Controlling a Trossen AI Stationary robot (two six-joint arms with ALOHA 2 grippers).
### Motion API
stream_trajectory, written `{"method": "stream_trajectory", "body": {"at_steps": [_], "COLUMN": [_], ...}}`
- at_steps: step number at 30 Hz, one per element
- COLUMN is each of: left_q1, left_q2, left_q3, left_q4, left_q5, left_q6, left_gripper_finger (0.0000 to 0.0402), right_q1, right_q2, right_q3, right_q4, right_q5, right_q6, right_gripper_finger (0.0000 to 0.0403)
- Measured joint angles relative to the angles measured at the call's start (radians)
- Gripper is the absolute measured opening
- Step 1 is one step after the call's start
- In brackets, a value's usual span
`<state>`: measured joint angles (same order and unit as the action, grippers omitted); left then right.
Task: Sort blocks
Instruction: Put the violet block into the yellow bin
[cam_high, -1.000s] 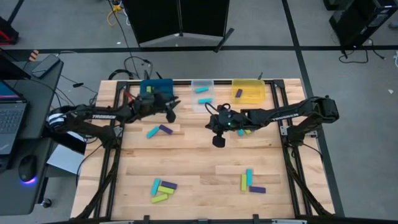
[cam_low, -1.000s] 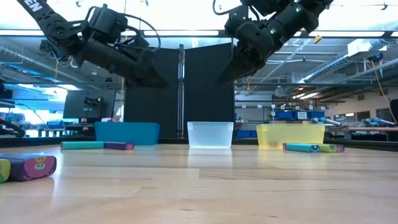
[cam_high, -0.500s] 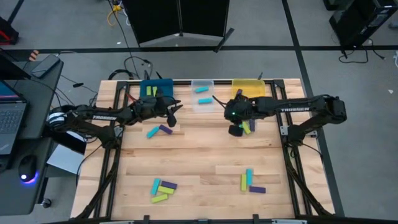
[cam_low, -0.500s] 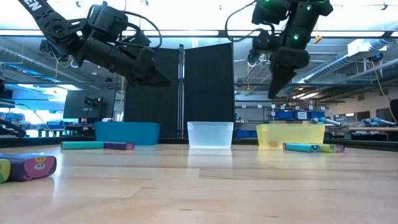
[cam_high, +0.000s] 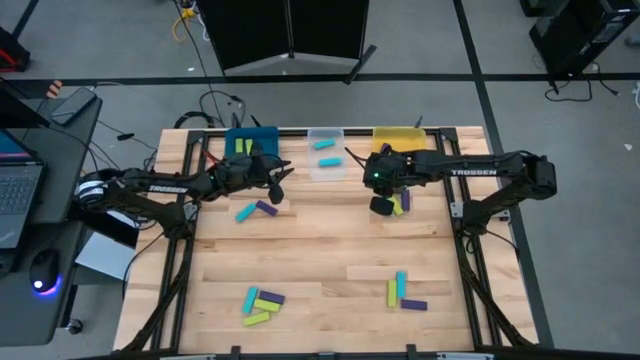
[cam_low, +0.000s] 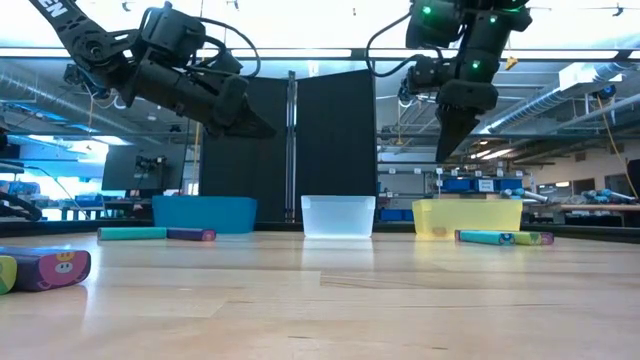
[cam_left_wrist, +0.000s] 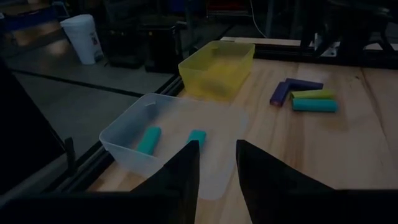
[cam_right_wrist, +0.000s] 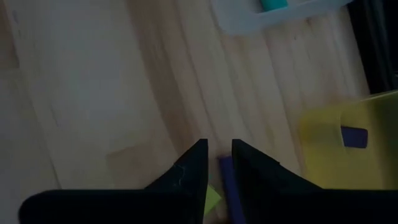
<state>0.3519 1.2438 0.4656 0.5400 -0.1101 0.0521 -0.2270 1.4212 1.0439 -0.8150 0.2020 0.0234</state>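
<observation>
Blocks lie in groups on the table. A cyan block (cam_high: 245, 211) and a purple block (cam_high: 266, 208) lie flat near my left gripper (cam_high: 275, 183), which hovers open and empty above the table (cam_low: 258, 128). My right gripper (cam_high: 380, 206) points down, open by a narrow gap and empty, above a purple block (cam_right_wrist: 227, 182) and a lime block (cam_right_wrist: 212, 199) beside the yellow bin (cam_high: 400, 146). Two more groups lie near the near edge (cam_high: 260, 302) (cam_high: 403, 291). Two cyan blocks (cam_left_wrist: 149, 140) rest in the clear bin (cam_high: 325, 152).
The blue bin (cam_high: 250, 140), the clear bin and the yellow bin stand in a row along the far edge; the yellow bin holds a purple block (cam_right_wrist: 354, 135). A wide stretch of bare wood (cam_high: 320, 250) lies mid-table. A desk with a laptop (cam_high: 20, 190) stands off the table's left.
My right gripper has swung from mid-table toward the right and far edges, over the blocks beside the yellow bin, and has turned from slanting to pointing straight down. No block has moved.
</observation>
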Motion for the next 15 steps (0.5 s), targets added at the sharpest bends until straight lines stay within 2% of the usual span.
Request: {"method": "stream_trajectory", "body": {"at_steps": [15], "left_q1": [0.000], "left_q2": [0.000], "left_q3": [0.000], "left_q4": [-0.059], "left_q5": [0.010], "left_q6": [0.000], "left_gripper_finger": [0.0111], "right_q1": [-0.118], "right_q2": [0.000], "right_q3": [0.000], "right_q4": [0.005], "right_q5": [-0.047], "right_q6": [-0.063], "right_gripper_finger": [0.0085]}}
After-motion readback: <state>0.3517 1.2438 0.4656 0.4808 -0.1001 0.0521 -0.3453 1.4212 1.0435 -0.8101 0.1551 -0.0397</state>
